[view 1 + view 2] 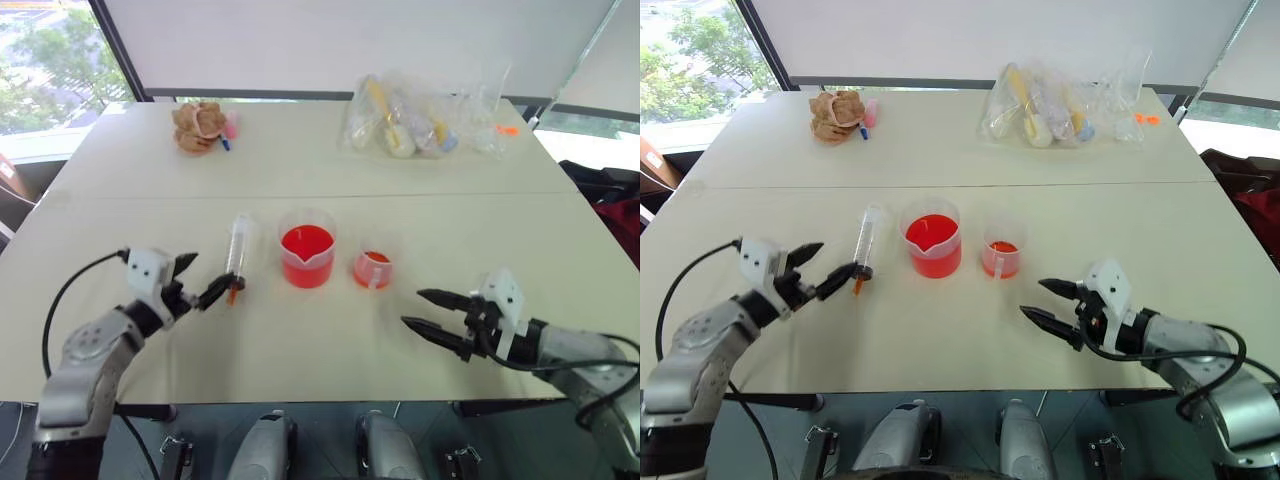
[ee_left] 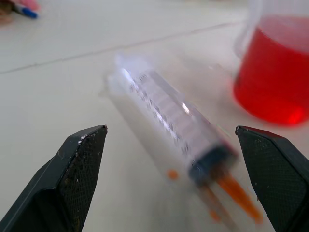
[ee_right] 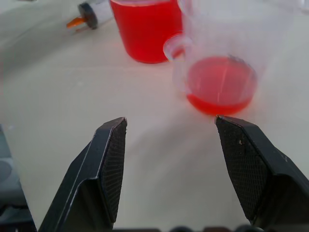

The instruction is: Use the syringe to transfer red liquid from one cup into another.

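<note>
Syringe [image 2: 178, 128] barrel markings read between left end effector [image 2: 174, 181] fingers.

one syringe [image 1: 238, 256], two cups of red liquid [image 1: 307, 255] [image 1: 372, 268], two grippers [image 1: 200, 280] [image 1: 428, 315]

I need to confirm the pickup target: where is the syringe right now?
In the left eye view the syringe lies on the table, left of the larger beaker, its orange tip nearest the open left gripper.
</note>
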